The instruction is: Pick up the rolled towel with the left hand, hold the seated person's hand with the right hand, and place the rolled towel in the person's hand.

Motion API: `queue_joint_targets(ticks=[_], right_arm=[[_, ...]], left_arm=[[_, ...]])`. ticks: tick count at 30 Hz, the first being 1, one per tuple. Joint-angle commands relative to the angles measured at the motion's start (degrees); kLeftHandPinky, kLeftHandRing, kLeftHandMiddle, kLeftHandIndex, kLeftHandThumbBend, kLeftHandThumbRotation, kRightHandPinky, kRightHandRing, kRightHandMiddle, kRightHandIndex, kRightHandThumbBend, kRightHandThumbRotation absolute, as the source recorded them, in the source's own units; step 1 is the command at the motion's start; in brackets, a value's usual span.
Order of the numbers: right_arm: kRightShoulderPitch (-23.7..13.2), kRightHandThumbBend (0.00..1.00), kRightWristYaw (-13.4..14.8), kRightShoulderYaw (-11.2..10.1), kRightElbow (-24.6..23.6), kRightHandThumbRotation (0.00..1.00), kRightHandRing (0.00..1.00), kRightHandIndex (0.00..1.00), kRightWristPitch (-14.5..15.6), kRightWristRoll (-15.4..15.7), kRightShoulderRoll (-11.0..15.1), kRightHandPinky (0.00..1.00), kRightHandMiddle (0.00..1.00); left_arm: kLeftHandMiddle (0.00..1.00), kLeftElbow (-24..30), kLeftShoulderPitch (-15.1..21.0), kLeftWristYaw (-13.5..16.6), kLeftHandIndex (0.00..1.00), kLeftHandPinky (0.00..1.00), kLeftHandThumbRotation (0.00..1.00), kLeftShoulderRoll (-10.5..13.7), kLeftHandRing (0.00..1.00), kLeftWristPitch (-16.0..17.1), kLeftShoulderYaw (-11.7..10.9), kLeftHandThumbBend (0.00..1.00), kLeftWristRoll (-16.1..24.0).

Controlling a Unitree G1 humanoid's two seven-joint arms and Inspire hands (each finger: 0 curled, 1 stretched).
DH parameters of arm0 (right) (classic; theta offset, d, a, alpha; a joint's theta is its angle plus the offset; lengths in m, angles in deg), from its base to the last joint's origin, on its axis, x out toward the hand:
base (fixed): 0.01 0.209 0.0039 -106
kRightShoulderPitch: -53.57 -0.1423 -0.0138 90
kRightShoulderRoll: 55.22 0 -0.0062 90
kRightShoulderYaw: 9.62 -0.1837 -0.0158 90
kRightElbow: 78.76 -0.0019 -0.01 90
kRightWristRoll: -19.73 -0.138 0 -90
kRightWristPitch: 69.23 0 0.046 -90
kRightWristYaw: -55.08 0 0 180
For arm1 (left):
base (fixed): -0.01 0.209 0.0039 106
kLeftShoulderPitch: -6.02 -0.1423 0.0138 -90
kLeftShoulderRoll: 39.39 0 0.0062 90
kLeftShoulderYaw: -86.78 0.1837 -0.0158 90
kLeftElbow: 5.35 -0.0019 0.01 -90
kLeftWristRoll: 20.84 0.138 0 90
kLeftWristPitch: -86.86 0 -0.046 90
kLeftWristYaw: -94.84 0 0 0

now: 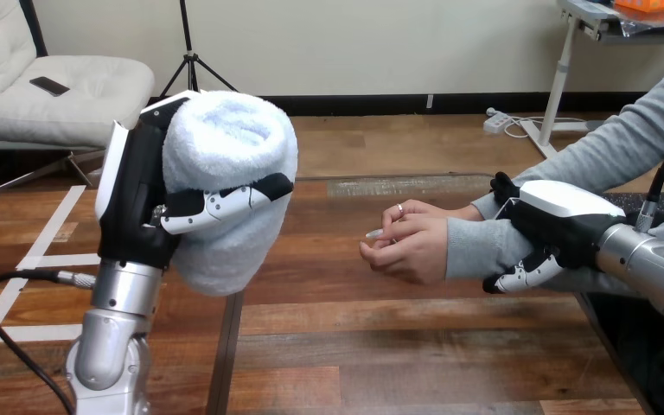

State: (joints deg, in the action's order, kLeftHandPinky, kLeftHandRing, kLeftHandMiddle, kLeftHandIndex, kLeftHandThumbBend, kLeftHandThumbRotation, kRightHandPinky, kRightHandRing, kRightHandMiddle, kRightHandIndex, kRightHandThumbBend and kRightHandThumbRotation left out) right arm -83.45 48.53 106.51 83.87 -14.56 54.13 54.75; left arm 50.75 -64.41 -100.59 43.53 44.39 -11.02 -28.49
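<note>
Gripping a fluffy rolled towel (229, 164) (upright), left hand (134, 199) is raised; right hand (562, 212) clasps person's forearm (475, 244).

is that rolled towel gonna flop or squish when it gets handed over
Probably squashy: fingers of the left hand press into the fluffy rolled towel. Likely light, one hand holds it upright. The tight roll holds its shape, so flopping seems unlikely.

So that's one rolled towel (229, 147), two robot hands (a left hand (138, 199) and a right hand (558, 220)), plus two more from the person: the person's upper hand (422, 210) and the person's lower hand (411, 252). And just one wooden surface (398, 337).
</note>
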Motion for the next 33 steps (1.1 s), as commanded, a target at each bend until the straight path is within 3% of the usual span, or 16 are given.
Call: queue_joint_targets(ticks=[1,11,26,33], right_arm=[[-3.29,0.61,0.58,-1.65,-1.69,0.26,0.3,0.34,-0.86,-1.27,-0.93,0.27,0.35],[-3.35,0.61,0.56,-1.95,-1.63,0.22,0.3,0.33,-1.63,-1.68,-1.03,0.27,0.34],[-3.39,0.61,0.96,-1.86,-2.02,0.23,0.31,0.34,-2.27,-1.63,-0.86,0.28,0.35],[-3.53,0.61,-0.24,-2.14,-2.12,0.23,0.31,0.34,-1.64,-2.09,-0.89,0.28,0.35]], left_arm=[[0.37,-0.23,4.85,0.92,0.39,0.28,0.0,-1.12,0.31,-0.25,-0.45,0.6,-1.43],[0.37,-2.88,6.01,3.74,0.4,0.29,0.0,-1.62,0.32,0.53,-0.67,0.6,0.9],[0.38,-6.28,8.13,5.16,0.39,0.29,0.0,-3.04,0.32,0.15,-0.91,0.6,-0.07],[0.38,-8.22,9.23,6.43,0.39,0.29,0.0,-3.77,0.33,0.79,-1.04,0.61,0.4]])
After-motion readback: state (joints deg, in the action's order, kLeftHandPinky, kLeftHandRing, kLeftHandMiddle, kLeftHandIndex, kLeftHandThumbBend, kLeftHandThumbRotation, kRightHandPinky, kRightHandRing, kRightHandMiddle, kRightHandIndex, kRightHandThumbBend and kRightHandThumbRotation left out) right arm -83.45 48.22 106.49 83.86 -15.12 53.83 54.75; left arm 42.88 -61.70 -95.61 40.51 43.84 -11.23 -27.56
